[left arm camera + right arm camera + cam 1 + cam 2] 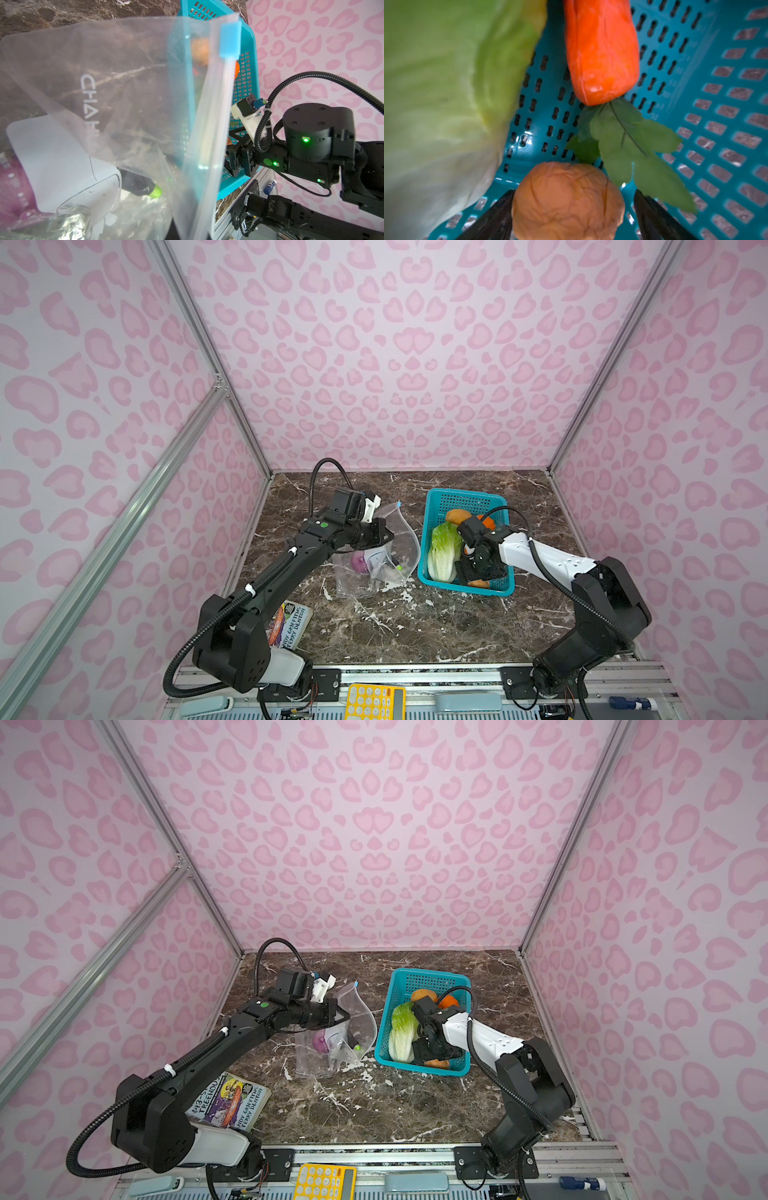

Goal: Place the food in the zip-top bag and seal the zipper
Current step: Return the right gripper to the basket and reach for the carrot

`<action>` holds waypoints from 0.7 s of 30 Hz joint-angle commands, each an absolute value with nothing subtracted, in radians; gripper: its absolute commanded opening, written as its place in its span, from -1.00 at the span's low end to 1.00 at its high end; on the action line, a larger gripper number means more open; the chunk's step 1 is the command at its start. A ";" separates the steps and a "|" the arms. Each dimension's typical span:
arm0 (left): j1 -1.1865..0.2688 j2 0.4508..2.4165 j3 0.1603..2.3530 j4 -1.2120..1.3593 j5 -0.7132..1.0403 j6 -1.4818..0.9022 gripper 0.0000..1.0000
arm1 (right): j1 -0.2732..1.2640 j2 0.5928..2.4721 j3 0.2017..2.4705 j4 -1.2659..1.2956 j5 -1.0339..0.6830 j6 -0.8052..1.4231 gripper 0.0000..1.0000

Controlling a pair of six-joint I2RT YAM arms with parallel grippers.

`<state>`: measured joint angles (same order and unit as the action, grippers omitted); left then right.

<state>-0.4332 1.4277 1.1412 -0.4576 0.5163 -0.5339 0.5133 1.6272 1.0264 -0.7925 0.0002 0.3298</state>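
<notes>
The clear zip-top bag stands open on the marble. My left gripper is shut on its mouth edge and holds it up. The zipper runs along that edge, with its blue slider at the far end. A purple onion and a dark piece with a green tip lie inside the bag. My right gripper is down in the teal basket, open, with its fingers either side of a tan piece. The carrot and cabbage lie beside it.
Another tan piece and an orange piece sit at the basket's far end. A book lies under the left arm. A yellow calculator and a blue marker rest on the front rail. Pink walls enclose three sides.
</notes>
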 commanded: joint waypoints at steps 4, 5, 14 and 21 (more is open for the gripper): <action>-0.432 1.425 1.146 -0.443 0.525 -0.525 -0.95 | 0.510 1.660 1.014 -0.777 0.074 0.358 0.75; -0.431 1.425 1.146 -0.443 0.525 -0.525 -0.95 | 0.506 1.657 1.011 -0.773 0.073 0.362 0.74; -0.432 1.422 1.146 -0.443 0.523 -0.525 -0.95 | 0.496 1.640 0.981 -0.783 0.045 0.358 0.73; -0.431 1.424 1.146 -0.443 0.523 -0.526 -0.94 | 0.496 1.648 0.951 -0.755 0.025 0.371 0.56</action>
